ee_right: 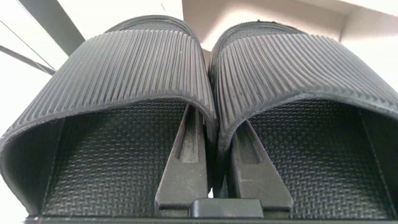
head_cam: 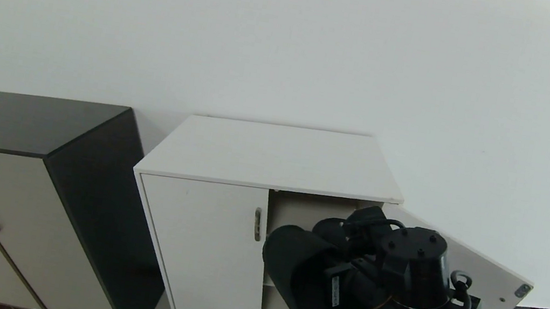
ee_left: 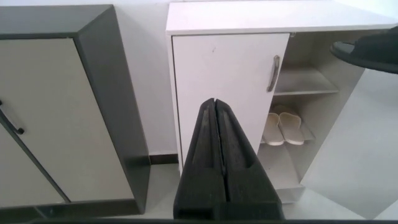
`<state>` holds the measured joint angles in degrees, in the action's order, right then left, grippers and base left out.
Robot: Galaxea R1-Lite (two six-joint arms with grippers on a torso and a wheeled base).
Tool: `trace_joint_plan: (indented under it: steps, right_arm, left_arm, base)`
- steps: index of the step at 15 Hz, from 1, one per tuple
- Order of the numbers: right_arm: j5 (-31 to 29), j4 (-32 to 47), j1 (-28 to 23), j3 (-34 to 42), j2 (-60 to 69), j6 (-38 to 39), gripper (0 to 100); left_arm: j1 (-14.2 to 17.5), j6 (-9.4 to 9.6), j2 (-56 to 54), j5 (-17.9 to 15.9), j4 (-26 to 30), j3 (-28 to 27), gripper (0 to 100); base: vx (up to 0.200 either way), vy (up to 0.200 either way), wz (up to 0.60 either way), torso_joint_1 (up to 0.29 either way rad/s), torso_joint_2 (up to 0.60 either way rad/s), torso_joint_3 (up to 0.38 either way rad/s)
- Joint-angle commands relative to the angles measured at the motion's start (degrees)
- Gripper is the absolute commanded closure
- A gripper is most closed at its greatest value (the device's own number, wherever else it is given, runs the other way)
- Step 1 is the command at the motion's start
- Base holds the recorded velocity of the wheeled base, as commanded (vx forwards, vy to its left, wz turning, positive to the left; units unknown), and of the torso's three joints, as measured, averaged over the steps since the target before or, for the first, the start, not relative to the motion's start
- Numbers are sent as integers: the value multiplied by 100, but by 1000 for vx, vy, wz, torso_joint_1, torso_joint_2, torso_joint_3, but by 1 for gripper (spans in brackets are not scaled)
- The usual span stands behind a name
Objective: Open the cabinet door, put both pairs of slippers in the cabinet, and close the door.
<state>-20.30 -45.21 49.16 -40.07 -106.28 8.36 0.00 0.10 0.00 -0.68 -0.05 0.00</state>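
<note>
Bright, even light, soft shadow inside the open white cabinet [head_cam: 275,154]; head view's edges bow.

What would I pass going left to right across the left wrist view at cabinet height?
dark cabinet → closed door of the white cabinet → white slippers on a shelf in the open half → black slippers, up at the right edge.

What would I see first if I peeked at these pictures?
A pair of black ribbed rubber slippers, pinched together by the right end effector, hangs before the open white two-door cabinet. Inside it, lower down, a pair of white slippers already rests.
</note>
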Motion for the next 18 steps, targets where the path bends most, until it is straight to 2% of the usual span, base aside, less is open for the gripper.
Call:
trace_joint_plan:
  steps: [1,10,18]
  right_arm:
    - [-1,-31,76,70,-69,-1,100]
    - [-1,-295,67,149,-104,-80,100]
    - [8,-374,58,210,-192,-72,100]
  left_arm:
    - [0,-1,9,-2,-4,0,100]
    - [0,-1,9,-2,-4,0,100]
    - [0,-10,9,7,-4,0,100]
  base:
    - [0,0,0,-242,554,315]
    - [0,0,0,-216,534,319]
    - [0,0,0,-163,494,322]
